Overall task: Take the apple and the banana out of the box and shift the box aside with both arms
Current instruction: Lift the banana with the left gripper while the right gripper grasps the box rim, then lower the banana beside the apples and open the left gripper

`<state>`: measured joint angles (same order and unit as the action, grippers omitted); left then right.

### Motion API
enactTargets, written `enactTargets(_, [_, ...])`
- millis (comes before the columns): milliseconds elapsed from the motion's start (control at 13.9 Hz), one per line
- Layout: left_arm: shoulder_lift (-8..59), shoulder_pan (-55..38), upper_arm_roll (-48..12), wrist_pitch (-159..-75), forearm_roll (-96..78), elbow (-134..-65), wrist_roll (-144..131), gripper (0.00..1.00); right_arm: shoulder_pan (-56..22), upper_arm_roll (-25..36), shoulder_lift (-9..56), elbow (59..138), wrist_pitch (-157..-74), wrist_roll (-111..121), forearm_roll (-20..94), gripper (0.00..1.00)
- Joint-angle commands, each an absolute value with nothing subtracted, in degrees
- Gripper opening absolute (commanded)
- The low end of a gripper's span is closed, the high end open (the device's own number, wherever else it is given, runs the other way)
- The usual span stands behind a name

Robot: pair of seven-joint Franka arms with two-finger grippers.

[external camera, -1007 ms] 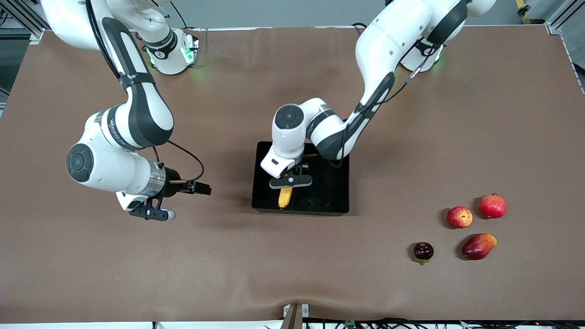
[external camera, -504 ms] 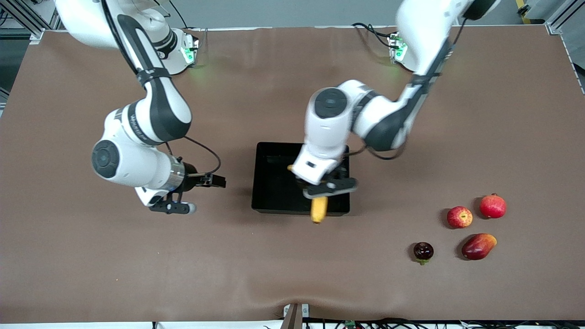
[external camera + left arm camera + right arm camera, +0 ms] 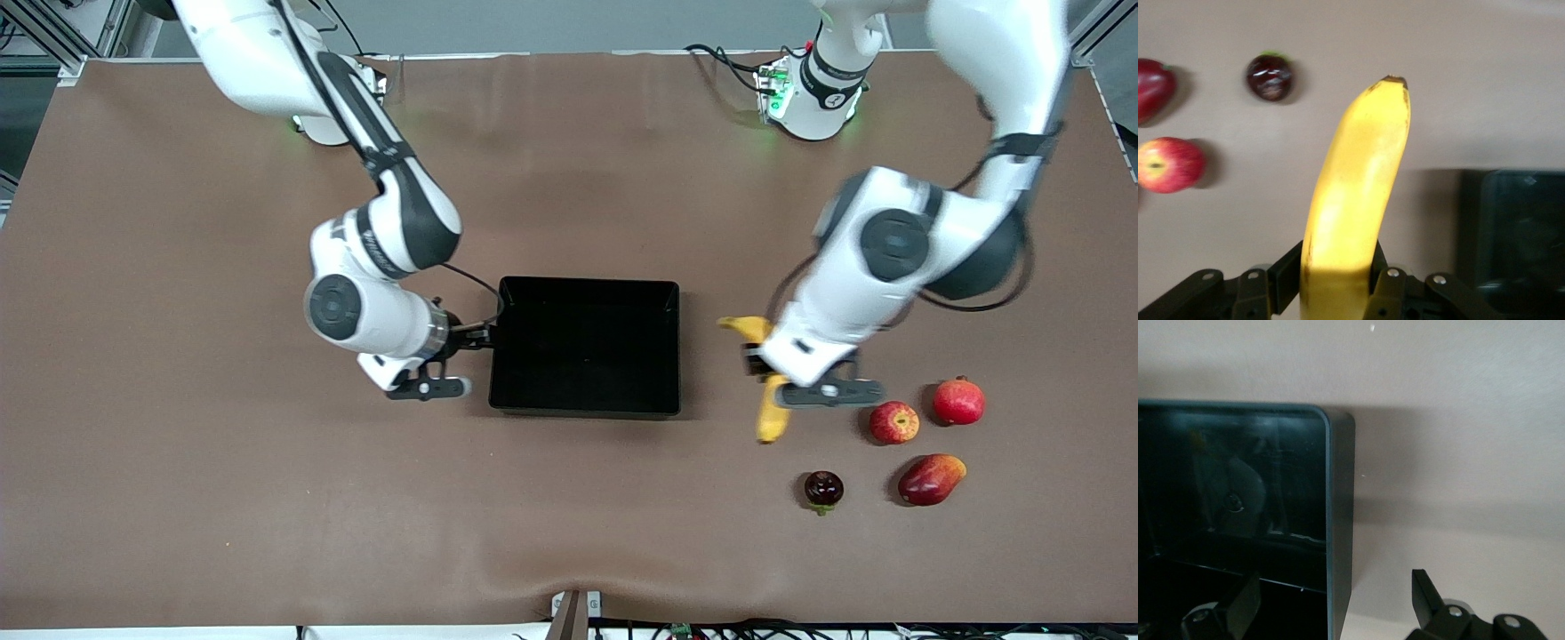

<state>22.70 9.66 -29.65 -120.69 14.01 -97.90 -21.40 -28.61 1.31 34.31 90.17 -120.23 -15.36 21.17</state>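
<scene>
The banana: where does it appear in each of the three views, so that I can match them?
Front view: banana in the left gripper, over the table between tray and apple.
Left wrist view: banana fills the centre, clamped between the fingers.
Right wrist view: not in it.
Shared landmark: the tray.

White arms (image 3: 373,302), black joint bands, black grippers

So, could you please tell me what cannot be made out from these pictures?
- Banana: its middle is hidden by the left claw in the front view; its lower end is cut off in the left wrist view.
- Tray: cut off by the right wrist view's edges.
- Right claw: the front view does not settle whether it touches the tray wall.
</scene>
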Motion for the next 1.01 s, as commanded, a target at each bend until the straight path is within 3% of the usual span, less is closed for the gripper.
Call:
enactTargets(0, [19.60,19.05,-32.96,-122.25,13.71,-105.10,-11.11,0.00,-29.18,1.67,35.85,90.09,-120.59,-13.98,21.97,1.00])
enactTargets(432, [24.25,26.62,-32.61,-133.47,19.48,-113.45,-3.60,0.00,-31.46,1.67,38.23,89.91,-122.52,-11.87,22.15,1.00])
enactTargets(576, [26.88,29.60,-32.61,-139.54,23.36,-116.44,-3.60,0.00,-31.99,1.67,38.67,90.00,-123.75,-11.87,22.15,0.89])
enactTargets(791, [31.45,31.11,-32.61,-144.92,25.05,-117.16,-4.13,0.00,-31.91,1.67,38.67,90.00,-123.75,-11.78,21.88,0.50])
enactTargets(935, [32.52,30.85,-32.61,-145.55,25.05,-116.63,-5.01,0.00,-31.99,1.67,38.67,90.09,-123.75,-12.13,21.88,0.18])
